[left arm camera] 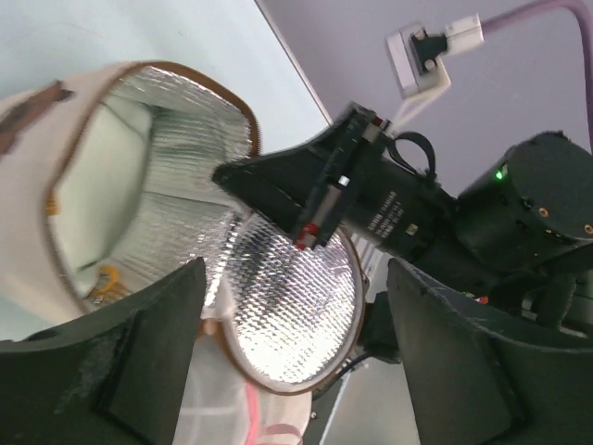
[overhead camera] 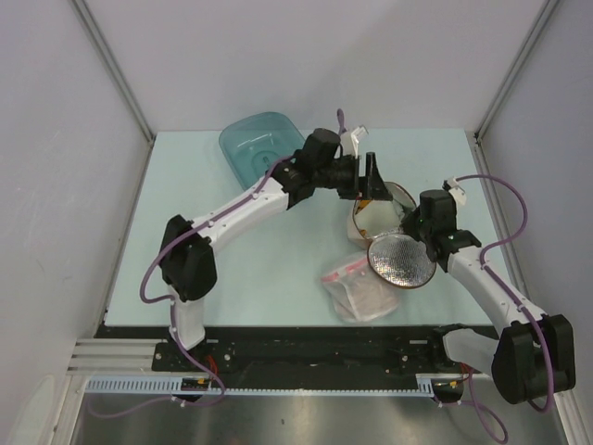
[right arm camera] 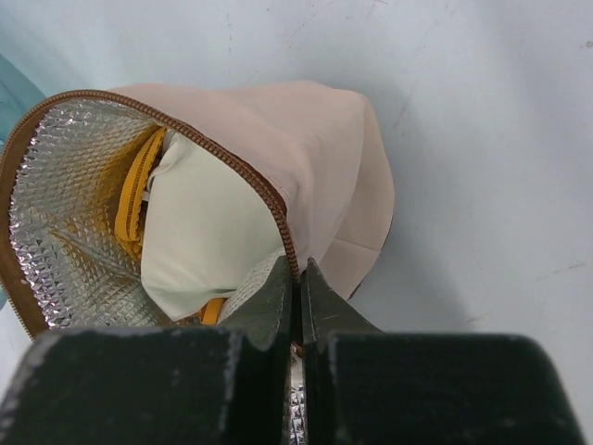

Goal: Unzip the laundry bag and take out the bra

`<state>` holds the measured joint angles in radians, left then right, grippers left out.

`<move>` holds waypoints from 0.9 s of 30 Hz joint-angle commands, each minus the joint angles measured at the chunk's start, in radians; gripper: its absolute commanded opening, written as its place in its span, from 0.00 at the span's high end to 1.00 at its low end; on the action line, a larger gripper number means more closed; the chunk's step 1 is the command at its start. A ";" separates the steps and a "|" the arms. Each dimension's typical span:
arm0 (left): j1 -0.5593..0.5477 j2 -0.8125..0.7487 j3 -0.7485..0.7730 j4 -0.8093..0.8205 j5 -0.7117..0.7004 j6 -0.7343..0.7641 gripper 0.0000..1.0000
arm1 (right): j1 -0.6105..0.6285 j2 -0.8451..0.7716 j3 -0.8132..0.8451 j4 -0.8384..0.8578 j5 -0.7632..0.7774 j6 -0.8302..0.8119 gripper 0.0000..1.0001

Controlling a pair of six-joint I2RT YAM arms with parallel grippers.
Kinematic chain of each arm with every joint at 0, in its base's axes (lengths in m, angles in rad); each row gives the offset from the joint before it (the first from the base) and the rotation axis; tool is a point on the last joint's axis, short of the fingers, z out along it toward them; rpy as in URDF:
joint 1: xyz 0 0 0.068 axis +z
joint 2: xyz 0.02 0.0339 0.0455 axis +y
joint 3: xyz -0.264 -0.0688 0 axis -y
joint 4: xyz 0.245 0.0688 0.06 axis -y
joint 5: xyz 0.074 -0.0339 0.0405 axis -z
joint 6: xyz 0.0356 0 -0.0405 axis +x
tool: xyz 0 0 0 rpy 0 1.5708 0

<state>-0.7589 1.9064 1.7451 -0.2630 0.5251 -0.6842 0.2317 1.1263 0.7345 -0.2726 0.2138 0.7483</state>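
Observation:
The laundry bag lies unzipped at the table's right centre, its round silver-faced lid folded out toward the near side. In the right wrist view the beige shell gapes open, and the bra, white with mustard-orange edging, lies inside against the silver lining. My right gripper is shut on the brown zip rim of the laundry bag. My left gripper hovers open above the bag's far rim with nothing between its fingers. From the left wrist view I see the bag's opening and the lid.
A teal tub stands at the back, left of my left wrist. A clear plastic bag with a pink zip strip lies near the front, partly under the lid. Grey walls close in the table on three sides.

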 commanded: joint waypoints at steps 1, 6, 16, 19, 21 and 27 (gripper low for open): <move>-0.037 0.037 0.048 -0.036 -0.133 0.018 0.25 | 0.003 -0.023 0.040 0.026 0.021 0.046 1.00; -0.048 0.085 0.053 -0.025 -0.257 0.035 0.33 | 0.008 -0.042 0.036 0.036 0.029 0.060 1.00; -0.082 0.290 0.208 -0.151 -0.470 0.133 0.42 | 0.006 -0.033 0.031 0.069 -0.002 0.066 1.00; -0.092 0.324 0.231 -0.169 -0.510 0.167 0.39 | 0.008 -0.020 0.029 0.088 -0.025 0.054 1.00; -0.092 0.342 0.258 -0.186 -0.524 0.176 0.35 | 0.008 -0.014 0.029 0.108 -0.039 0.051 1.00; -0.106 0.355 0.234 -0.190 -0.551 0.219 0.26 | 0.008 0.009 0.029 0.118 -0.050 0.066 1.00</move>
<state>-0.8566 2.2498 1.9694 -0.4297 0.0368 -0.5213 0.2363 1.1206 0.7345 -0.2142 0.1699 0.7971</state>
